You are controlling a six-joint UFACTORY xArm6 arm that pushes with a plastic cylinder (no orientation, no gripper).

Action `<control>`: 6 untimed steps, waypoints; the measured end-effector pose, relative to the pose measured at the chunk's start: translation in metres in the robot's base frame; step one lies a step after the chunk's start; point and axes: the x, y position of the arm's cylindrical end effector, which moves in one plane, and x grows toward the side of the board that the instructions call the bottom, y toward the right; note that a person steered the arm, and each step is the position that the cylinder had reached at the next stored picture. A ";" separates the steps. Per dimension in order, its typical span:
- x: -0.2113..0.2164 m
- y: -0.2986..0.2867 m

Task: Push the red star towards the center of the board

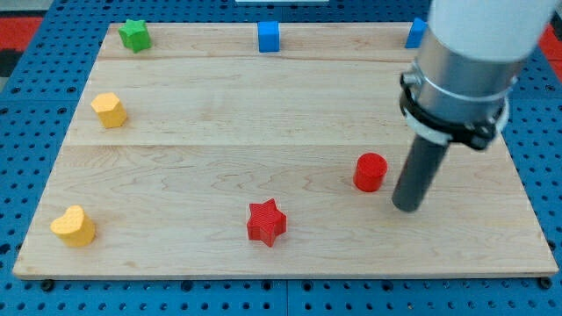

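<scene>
Red star (266,221): lies near the board's near edge, a little left of the middle, flat on the wood and touched by nothing.

My tip (407,206): rests on the board well to the right of the red star and just right of the red cylinder (371,172); it is a plain rod with no jaws to open or close, and it presses on no block.

Red cylinder: stands upright between the star and my tip, slightly farther back than both.

Risk, first: a straight run left from here would likely meet the cylinder before the star and carry the wrong red block toward the centre.

Risk, second: the star needs a push from its near side, where little board is left; a contact off its middle could spin it on its points or send it sideways along the edge instead of inward.

Other blocks: a yellow heart (73,226) at the near left corner, a yellow block (109,110) on the left, a green star (134,34) at the far left, a blue cube (269,36) at the far middle, another blue block (415,33) at the far right, partly hidden by the arm.

Surface: a pale wooden board (219,114) in planks, smooth and level.

Room: blue perforated panel (26,105) around the board; red surfaces show at the far left and far right.
</scene>
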 end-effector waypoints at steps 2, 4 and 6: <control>0.064 -0.122; 0.046 -0.193; 0.013 -0.155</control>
